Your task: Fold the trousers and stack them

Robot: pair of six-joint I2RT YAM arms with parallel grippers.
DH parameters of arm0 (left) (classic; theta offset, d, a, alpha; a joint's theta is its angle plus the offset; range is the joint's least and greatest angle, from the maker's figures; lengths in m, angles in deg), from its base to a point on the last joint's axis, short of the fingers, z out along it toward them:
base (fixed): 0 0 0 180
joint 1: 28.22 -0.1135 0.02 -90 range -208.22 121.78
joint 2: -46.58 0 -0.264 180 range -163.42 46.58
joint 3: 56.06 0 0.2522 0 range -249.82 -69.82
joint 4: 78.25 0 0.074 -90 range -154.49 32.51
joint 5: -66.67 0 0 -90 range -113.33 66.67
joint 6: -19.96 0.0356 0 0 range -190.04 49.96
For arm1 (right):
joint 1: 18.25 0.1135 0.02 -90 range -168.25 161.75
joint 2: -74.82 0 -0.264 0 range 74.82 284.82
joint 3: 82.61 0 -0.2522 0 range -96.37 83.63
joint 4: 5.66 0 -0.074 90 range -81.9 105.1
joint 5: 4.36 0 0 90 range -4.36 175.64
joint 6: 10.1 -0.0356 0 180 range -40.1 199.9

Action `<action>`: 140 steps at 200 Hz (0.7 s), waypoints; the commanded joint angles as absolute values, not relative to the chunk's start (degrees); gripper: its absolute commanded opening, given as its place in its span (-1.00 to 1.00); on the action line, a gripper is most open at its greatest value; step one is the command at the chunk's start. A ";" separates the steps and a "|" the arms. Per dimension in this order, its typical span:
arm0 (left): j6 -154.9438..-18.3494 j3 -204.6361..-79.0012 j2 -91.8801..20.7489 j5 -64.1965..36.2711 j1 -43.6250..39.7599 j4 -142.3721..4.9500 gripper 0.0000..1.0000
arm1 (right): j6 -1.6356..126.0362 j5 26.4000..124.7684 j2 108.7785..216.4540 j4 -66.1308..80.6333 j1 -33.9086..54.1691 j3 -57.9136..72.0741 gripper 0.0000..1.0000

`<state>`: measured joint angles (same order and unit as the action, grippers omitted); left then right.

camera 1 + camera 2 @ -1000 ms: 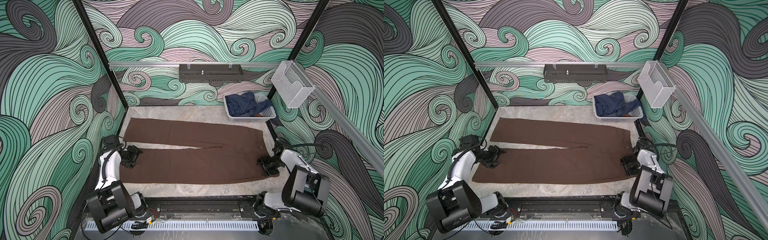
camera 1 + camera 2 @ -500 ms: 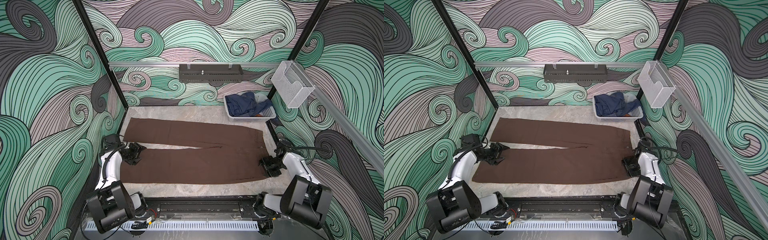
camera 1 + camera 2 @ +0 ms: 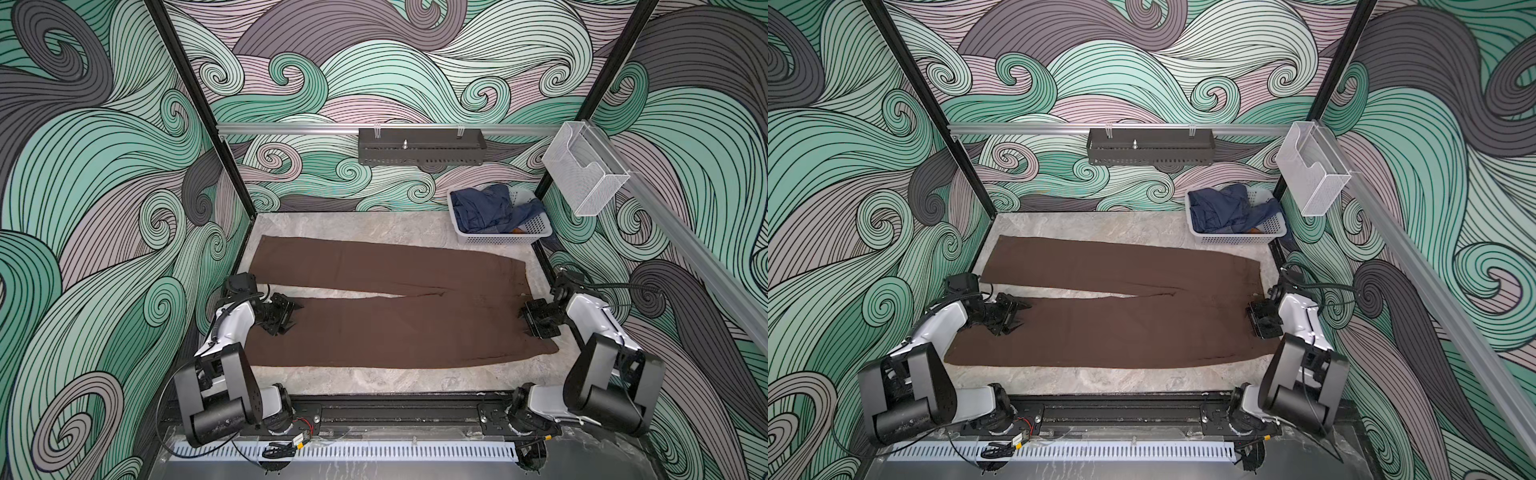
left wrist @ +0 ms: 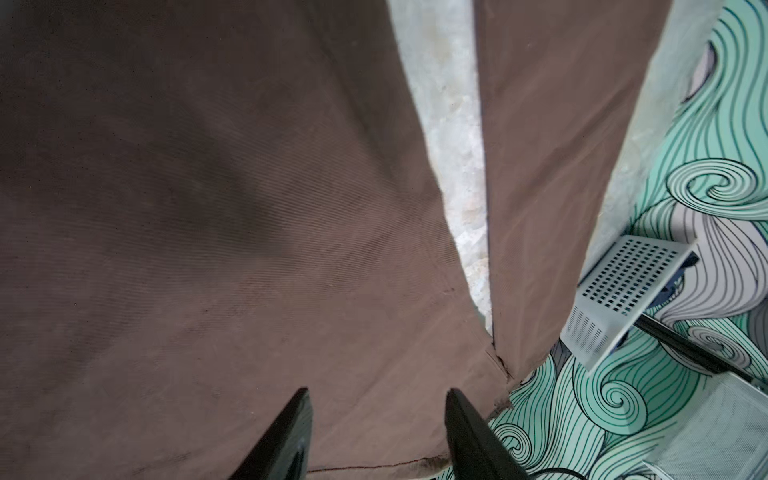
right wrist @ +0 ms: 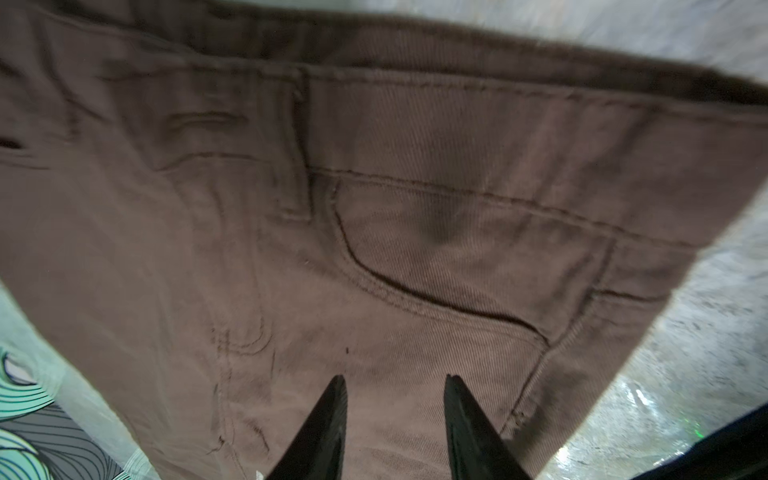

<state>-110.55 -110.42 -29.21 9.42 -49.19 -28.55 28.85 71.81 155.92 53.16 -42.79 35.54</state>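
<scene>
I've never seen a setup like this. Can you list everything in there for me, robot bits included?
trousers: one pair, dark brown, spread flat along the table, legs pointing left in both top views
table: one, pale grey marbled, fills the floor of the booth
basket: one, white perforated, far right corner of the table
denim garments: count unclear, navy blue, bunched inside the basket
rack: one, black, hung on the back rail
mesh holder: one, white, hung on the right rail
walls: green, lilac and grey swirls, all round
left pincer: one, black, open, at the near leg's hem end
right pincer: one, black, open, at the waist end by a pocket
</scene>
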 commanded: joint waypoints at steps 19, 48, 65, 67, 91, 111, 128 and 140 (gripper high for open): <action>-112.74 -108.27 -30.05 6.55 -48.87 -31.81 0.09 | 31.43 71.00 162.67 52.08 -42.55 33.41 -0.15; -114.45 -111.06 -27.67 4.73 -48.82 -29.62 0.18 | 31.99 73.38 163.91 53.01 -42.67 36.93 -0.08; -115.33 -114.51 -26.12 3.25 -48.81 -27.83 0.22 | 32.18 75.42 164.43 53.63 -42.65 39.44 -0.04; -115.38 -115.05 -26.00 2.93 -48.86 -27.49 0.22 | 32.18 75.61 164.46 53.56 -42.68 39.80 -0.04; -115.70 -121.30 -26.57 0.55 -49.03 -25.13 0.26 | 31.74 77.05 163.59 54.92 -43.02 42.88 -0.03; -115.74 -125.85 -29.41 0.08 -49.08 -24.30 0.28 | 30.80 79.20 160.36 57.44 -42.95 43.74 -0.03; -116.24 -128.58 -32.26 0.83 -49.07 -24.49 0.28 | 30.03 80.73 156.38 60.76 -42.95 42.17 -0.03; -116.81 -129.85 -34.05 0.98 -49.14 -25.14 0.28 | 28.90 81.69 153.37 63.43 -42.97 39.13 -0.03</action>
<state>-115.29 -127.12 -30.13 2.01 -49.04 -27.08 30.97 75.86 157.75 55.04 -42.92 41.44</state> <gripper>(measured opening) 0.638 0.485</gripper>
